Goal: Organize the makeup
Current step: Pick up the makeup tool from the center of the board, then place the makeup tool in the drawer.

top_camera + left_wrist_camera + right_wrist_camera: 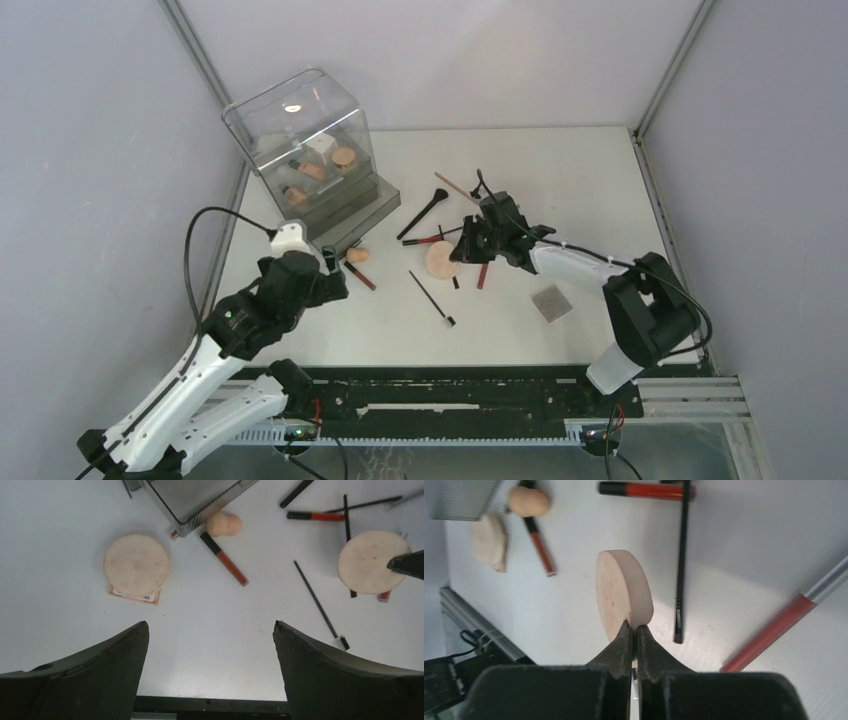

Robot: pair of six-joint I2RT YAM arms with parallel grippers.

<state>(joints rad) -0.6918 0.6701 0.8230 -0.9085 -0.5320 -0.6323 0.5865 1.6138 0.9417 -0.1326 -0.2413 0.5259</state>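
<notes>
A round tan compact (621, 590) is held up over mid-table (441, 260). My right gripper (634, 626) is shut, its tips pinching that compact's near rim (367, 560). Around it lie red lip tubes (644, 489) and thin black brushes (682, 560). A second tan compact (136, 564) rests on a small orange card by the drawer box. A peach sponge (223, 524) and a red lip tube (225, 560) lie between the two. My left gripper (210, 625) hangs open over bare table, holding nothing, near the box's front (335, 270).
The clear plastic drawer box (300, 140) stands at the back left with cosmetics inside, its lowest drawer (195, 497) pulled out. A long black brush (432, 298) lies in the middle. A grey square pad (551, 302) sits by the right arm.
</notes>
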